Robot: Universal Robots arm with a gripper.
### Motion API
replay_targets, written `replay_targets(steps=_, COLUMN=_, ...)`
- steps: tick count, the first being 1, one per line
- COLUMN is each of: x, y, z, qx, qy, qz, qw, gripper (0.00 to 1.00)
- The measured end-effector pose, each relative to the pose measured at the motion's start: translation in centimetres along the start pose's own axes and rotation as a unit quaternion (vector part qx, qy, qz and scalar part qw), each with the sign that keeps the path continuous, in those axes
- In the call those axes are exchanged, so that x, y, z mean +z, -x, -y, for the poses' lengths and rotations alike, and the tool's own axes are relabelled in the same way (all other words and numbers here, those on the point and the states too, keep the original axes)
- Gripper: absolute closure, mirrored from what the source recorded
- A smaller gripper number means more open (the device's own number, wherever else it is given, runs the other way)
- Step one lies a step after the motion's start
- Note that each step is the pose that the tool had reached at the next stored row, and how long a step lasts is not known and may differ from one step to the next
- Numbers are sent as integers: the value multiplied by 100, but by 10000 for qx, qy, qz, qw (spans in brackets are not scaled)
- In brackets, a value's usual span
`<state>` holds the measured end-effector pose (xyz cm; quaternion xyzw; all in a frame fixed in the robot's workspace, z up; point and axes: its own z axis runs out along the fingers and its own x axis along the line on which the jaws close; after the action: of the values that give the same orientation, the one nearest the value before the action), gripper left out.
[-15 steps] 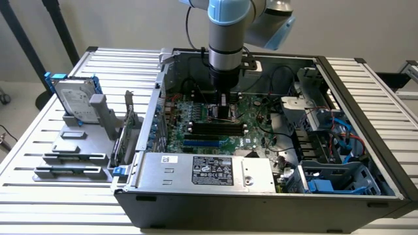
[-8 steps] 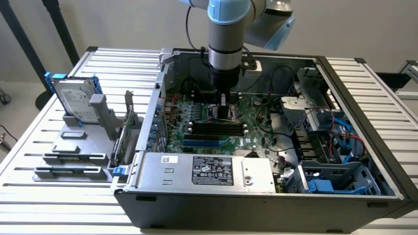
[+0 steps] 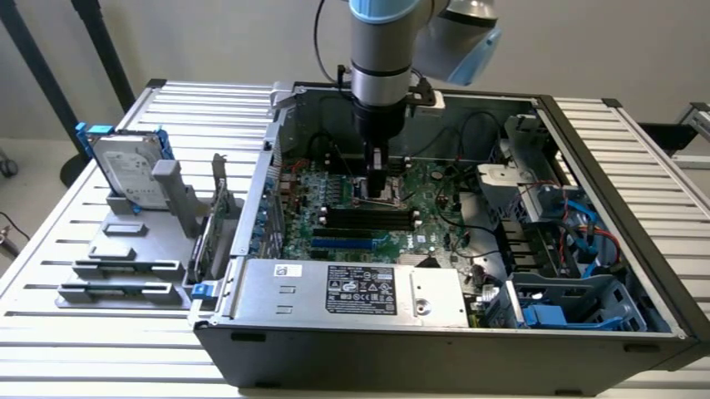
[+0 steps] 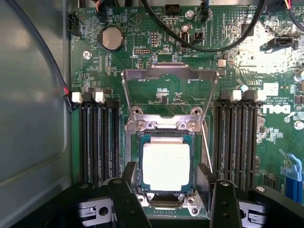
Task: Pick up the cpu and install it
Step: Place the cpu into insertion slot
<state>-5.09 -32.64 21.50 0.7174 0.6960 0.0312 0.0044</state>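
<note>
The cpu (image 4: 166,166), a flat square chip with a bright silver top, lies flat in the socket (image 4: 133,161) on the green motherboard (image 4: 142,52). The socket's metal load plate (image 4: 170,74) is swung up and open behind it. My gripper (image 4: 173,204) is open just above the socket. Its two dark fingers (image 4: 124,202) stand wider apart than the chip, one on each side of its near edge, holding nothing. In the exterior view the gripper (image 3: 380,179) reaches straight down into the open computer case (image 3: 444,341), over the middle of the board.
Black memory slots (image 4: 97,137) flank the socket on both sides. Black cables (image 4: 209,42) cross the board beyond the load plate. The case holds a power supply (image 3: 355,291) in front and drive bays (image 3: 566,249) at the exterior view's right. A blue-framed hard drive (image 3: 128,170) stands outside.
</note>
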Motion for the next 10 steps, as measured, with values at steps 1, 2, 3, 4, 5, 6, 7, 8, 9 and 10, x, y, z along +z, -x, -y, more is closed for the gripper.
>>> replay_targets(steps=1, x=-22, y=1, z=15, qx=3, qy=0, qz=-12, qw=10000, gripper=38)
replay_targets(steps=2, x=-41, y=2, z=30, qx=7, qy=-1, qz=-27, qw=10000, gripper=38)
replay_targets(steps=3, x=-58, y=4, z=47, qx=10, qy=-1, qz=-46, qw=10000, gripper=38)
replay_targets(steps=4, x=-72, y=6, z=62, qx=13, qy=-3, qz=-66, qw=10000, gripper=38)
replay_targets(steps=5, x=-87, y=8, z=79, qx=16, qy=-5, qz=-86, qw=10000, gripper=38)
replay_targets(steps=6, x=-102, y=12, z=97, qx=18, qy=-7, qz=-104, qw=9999, gripper=38)
replay_targets(steps=7, x=-117, y=15, z=119, qx=20, qy=-7, qz=-122, qw=9999, gripper=38)
replay_targets(steps=8, x=-130, y=21, z=142, qx=21, qy=-8, qz=-135, qw=9999, gripper=38)
replay_targets(steps=9, x=-145, y=29, z=167, qx=22, qy=-9, qz=-146, qw=9999, gripper=38)
replay_targets(steps=10, x=-156, y=39, z=189, qx=23, qy=-9, qz=-159, qw=9999, gripper=41)
